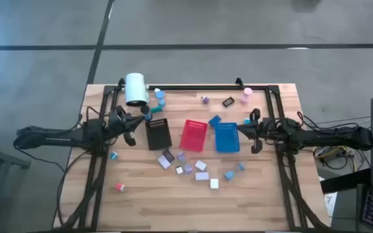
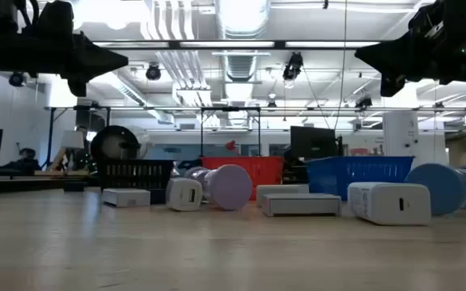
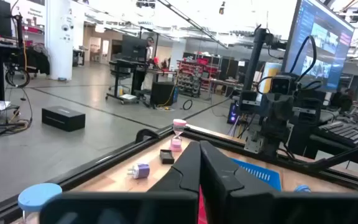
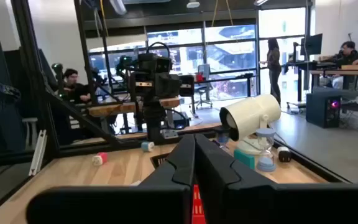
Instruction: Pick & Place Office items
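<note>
Wooden worktop (image 1: 141, 194) in a large open workshop carries three small trays in a row, the red tray (image 1: 193, 134) in the middle. Both arms hover well above tray level, left end effector (image 1: 149, 117) and right end effector (image 1: 241, 128) each pressed together, holding nothing. Office items (image 1: 201, 166) lie scattered just in front of the red tray: white and grey blocks, then lavender and blue round caps, then tiny bits. They look light, rigid and smooth; blocks suit a grip across flat sides, caps may roll.
</note>
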You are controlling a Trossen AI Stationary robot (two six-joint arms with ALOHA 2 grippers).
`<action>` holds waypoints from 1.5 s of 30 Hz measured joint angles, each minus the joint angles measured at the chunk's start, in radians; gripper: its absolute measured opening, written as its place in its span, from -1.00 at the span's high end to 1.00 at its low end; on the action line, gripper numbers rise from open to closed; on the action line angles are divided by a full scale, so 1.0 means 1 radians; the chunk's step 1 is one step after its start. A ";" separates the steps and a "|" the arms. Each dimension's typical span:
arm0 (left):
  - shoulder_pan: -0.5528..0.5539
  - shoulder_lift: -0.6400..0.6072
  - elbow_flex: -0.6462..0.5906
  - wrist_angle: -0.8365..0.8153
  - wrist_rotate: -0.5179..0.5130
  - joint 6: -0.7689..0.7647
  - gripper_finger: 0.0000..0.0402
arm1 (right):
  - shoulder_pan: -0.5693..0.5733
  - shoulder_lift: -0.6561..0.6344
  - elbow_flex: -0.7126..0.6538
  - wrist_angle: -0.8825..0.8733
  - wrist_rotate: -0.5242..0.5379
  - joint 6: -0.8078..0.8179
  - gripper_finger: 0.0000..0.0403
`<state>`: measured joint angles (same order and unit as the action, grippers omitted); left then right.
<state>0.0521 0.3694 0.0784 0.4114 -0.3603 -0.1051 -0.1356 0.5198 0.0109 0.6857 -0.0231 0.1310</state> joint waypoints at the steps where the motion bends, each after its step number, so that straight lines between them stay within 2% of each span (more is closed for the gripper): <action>1: 0.000 0.000 0.000 0.000 0.000 0.000 0.97 | 0.000 0.000 0.000 0.000 0.000 0.000 0.96; 23: 0.000 0.000 0.000 -0.001 0.004 0.014 0.97 | 0.000 0.000 0.000 0.000 0.000 -0.004 0.96; 27: -0.001 0.001 0.000 -0.008 0.108 0.018 0.97 | 0.000 0.000 0.000 0.000 0.000 -0.010 0.96; 35: -0.003 0.001 -0.006 -0.030 0.224 -0.039 0.97 | 0.000 0.000 0.000 -0.013 -0.003 0.038 0.96; 38: -0.002 0.000 -0.006 -0.029 0.234 -0.034 0.97 | 0.000 0.001 0.000 -0.049 -0.003 0.079 0.96; 45: -0.002 0.000 -0.002 -0.023 0.230 -0.010 0.97 | 0.000 0.000 0.000 -0.041 -0.002 0.045 0.96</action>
<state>0.0498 0.3695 0.0769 0.3882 -0.1303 -0.1150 -0.1352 0.5194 0.0109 0.6448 -0.0250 0.1760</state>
